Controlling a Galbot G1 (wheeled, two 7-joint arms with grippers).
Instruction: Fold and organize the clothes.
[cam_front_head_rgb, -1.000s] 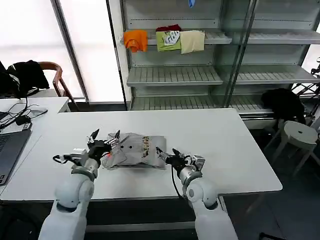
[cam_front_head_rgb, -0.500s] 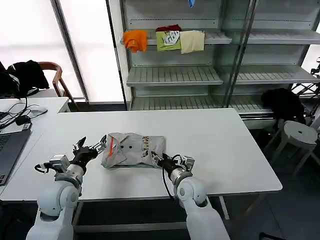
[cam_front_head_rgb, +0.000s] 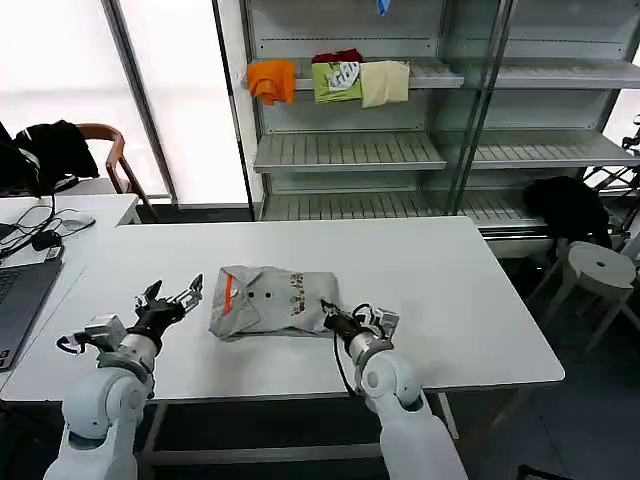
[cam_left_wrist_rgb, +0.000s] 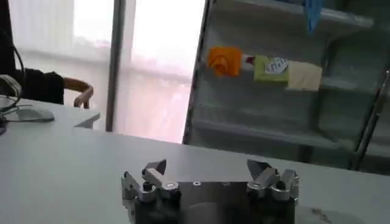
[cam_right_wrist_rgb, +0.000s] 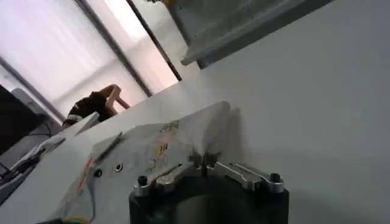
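Long white rectangular table (cam_front_head_rgb: 470, 290) held one folded light grey short-sleeved shirt (cam_front_head_rgb: 270, 302) of soft fabric about midway between its front and back edges, left of centre, small multicoloured chest print facing up, orange neck patch toward the left. Left gripper (cam_front_head_rgb: 170, 303) hovered just left of the shirt, apart from it, fingers spread and empty. Right gripper (cam_front_head_rgb: 332, 314) sat at the shirt's right near corner, fingers drawn together; whether they pinched fabric was unclear.
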